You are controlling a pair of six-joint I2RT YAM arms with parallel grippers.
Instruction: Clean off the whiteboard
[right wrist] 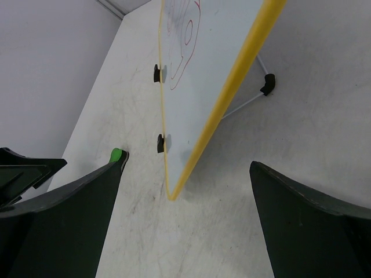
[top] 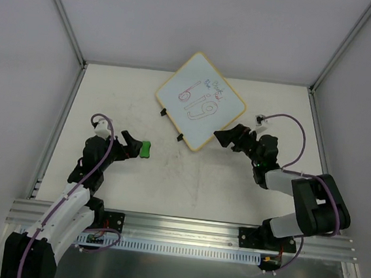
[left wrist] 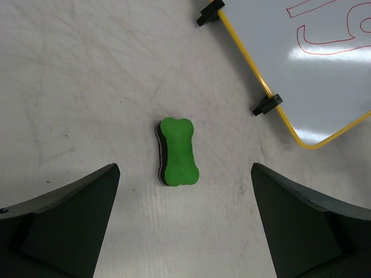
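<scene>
Tabletop (top: 188,179) walled 3 sides | whiteboard (top: 200,101) propped far-centre | L gripper (top: 133,146) spread just left of eraser (top: 145,149) | R gripper (top: 228,135) spread near board edge

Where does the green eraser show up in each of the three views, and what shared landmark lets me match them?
Top external: green eraser left of centre, below-left of the whiteboard.
Left wrist: mid-frame, lying flat.
Right wrist: left of centre, only a green tip visible.
Shared landmark: the whiteboard's two black clips.
</scene>
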